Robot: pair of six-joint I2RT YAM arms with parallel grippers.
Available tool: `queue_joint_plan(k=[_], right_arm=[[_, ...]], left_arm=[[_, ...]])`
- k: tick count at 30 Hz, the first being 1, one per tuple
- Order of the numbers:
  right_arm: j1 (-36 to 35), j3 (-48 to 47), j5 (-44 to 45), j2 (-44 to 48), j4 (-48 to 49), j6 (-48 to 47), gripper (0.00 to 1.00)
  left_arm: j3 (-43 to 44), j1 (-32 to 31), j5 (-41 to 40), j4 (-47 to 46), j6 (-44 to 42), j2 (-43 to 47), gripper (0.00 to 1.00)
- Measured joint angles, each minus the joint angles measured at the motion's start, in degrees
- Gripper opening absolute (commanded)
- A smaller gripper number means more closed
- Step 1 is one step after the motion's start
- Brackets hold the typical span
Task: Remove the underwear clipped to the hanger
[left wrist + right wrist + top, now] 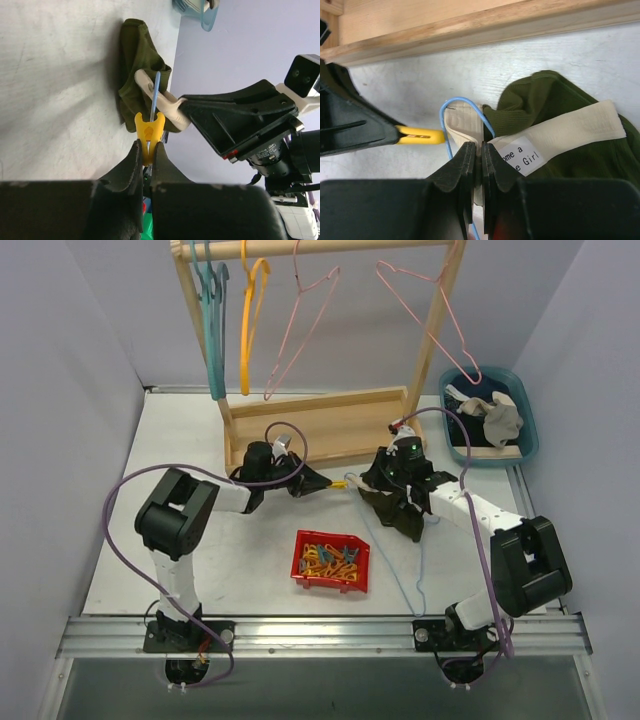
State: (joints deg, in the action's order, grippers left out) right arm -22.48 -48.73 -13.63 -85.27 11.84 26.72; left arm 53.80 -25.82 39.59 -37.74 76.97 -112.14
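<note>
The dark olive underwear (555, 107) with a pale waistband (570, 131) is held up over the table, beside a blue wire hanger (464, 102) and a yellow clip (149, 130) squeezed open. My left gripper (146, 148) is shut on the tail of that clip (420, 135). From the other side, my right gripper (481, 150) is shut on the waistband's folded end beside the hanger's corner. In the top view the two grippers (322, 482) (377, 483) face each other in front of the wooden rack, the underwear (392, 508) under the right one. More briefs (492, 418) sit in the blue tub.
A wooden rack (320, 425) with several hangers stands just behind the grippers. A blue tub (525, 410) sits at the back right. A red bin (303, 575) of loose clips is in front. The blue hanger's wire (400, 575) trails toward the right arm's base.
</note>
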Motion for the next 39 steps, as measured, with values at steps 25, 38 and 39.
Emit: queue_joint_plan(k=[25,38,39], right_arm=[[0.02,3.43,8.79,6.8,-4.11,-0.44,0.0],[0.02,2.14,9.31,7.02,-8.92,-1.51,0.0],[0.02,2.16,8.68,7.76,-9.31,-1.49,0.0]], left_arm=[[-1.77,-14.43,-6.01,51.67,-32.92,34.45,0.03],[-9.01,-20.02,-16.09,60.28,-34.99,39.01,0.94],[-8.83,-20.48,-16.68,60.24,-34.51,39.19,0.94]])
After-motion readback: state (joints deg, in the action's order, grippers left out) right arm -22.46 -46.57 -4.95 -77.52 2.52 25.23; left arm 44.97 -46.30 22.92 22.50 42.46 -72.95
